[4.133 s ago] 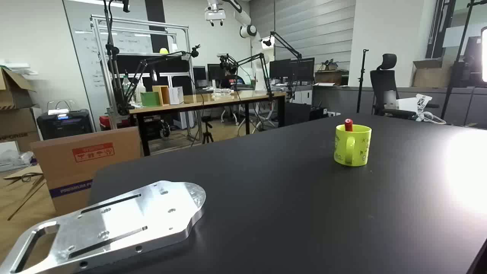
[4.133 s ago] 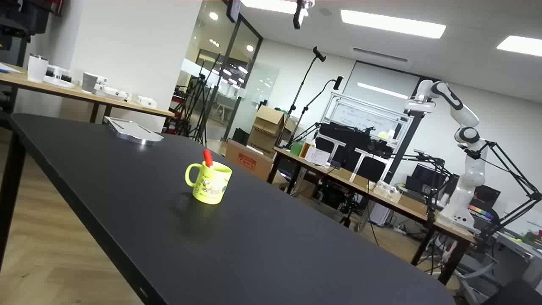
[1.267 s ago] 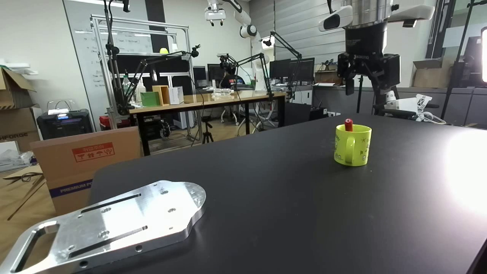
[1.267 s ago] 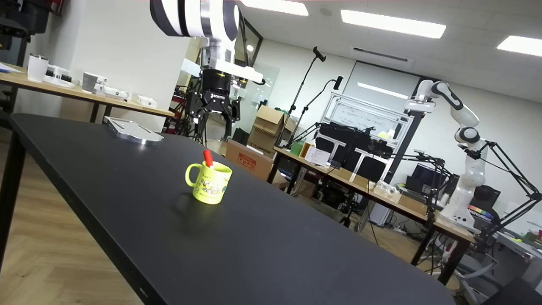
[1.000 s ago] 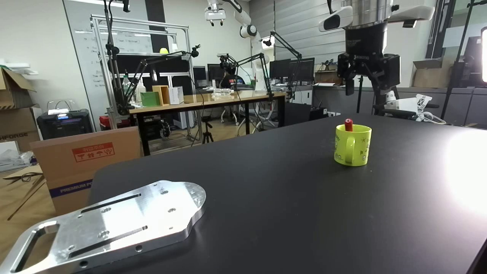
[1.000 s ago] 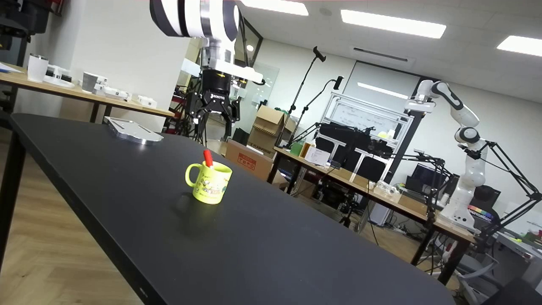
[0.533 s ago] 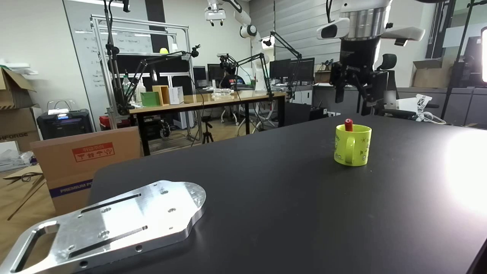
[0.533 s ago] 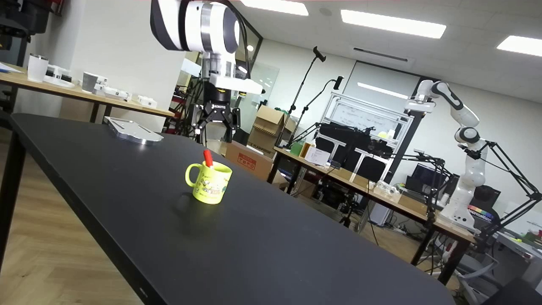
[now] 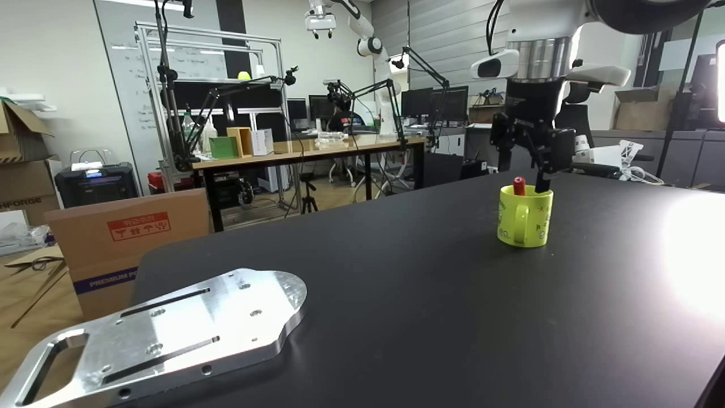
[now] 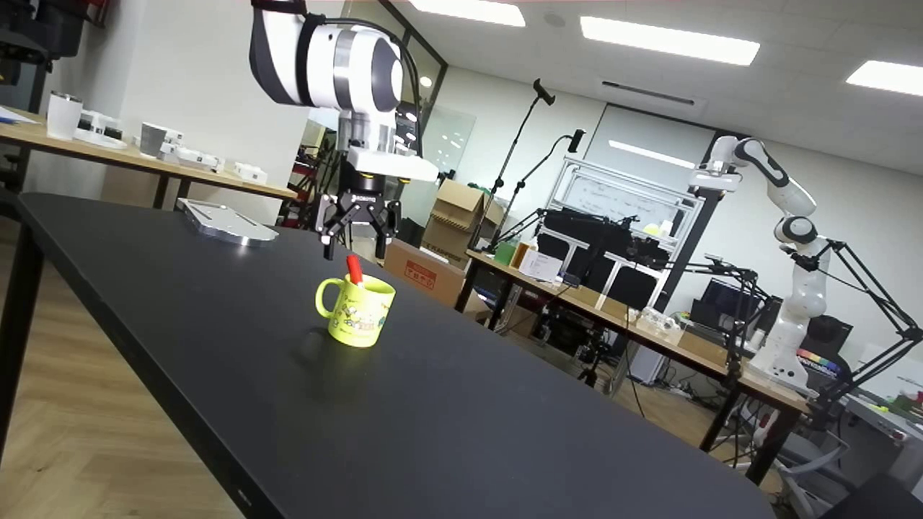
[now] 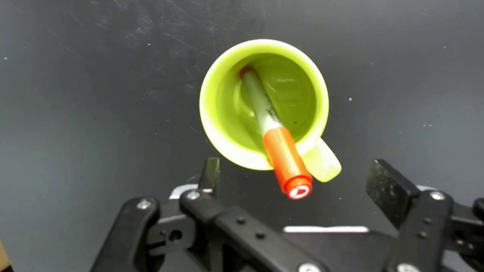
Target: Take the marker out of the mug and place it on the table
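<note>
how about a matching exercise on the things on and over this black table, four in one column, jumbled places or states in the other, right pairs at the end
Column one
1) Red-capped, grey-barrelled marker
2) Round lime-green mug
3) Slotted silver metal plate
4) Black two-fingered tool

Column two
a) Standing on the black table
b) Open, holding nothing
c) Lying flat by the table's edge
d) Tilted, lower end inside the mug

Right pairs: 1-d, 2-a, 3-c, 4-b

End effector (image 10: 355,249) downward, fingers (image 11: 389,192) apart
</note>
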Controlling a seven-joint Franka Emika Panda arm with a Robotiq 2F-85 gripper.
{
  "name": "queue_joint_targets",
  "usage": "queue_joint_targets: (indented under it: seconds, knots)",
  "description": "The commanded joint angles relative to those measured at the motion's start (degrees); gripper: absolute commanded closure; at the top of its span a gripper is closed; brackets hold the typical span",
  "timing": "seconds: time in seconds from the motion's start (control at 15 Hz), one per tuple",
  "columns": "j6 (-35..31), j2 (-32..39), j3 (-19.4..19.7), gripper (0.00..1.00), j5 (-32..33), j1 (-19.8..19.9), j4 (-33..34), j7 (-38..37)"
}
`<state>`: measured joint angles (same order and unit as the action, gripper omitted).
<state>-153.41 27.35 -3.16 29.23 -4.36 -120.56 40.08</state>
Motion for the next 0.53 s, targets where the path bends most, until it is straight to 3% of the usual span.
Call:
queue_joint_targets:
  seconds: [0.0, 0.47]
  knots:
    - [-1.54, 1.13, 1.01, 0.26, 0.56, -0.72, 0.69, -3.45]
    - [-6.6, 2.24, 2.15, 0.75, 1.19, -1.24, 0.36, -6.37]
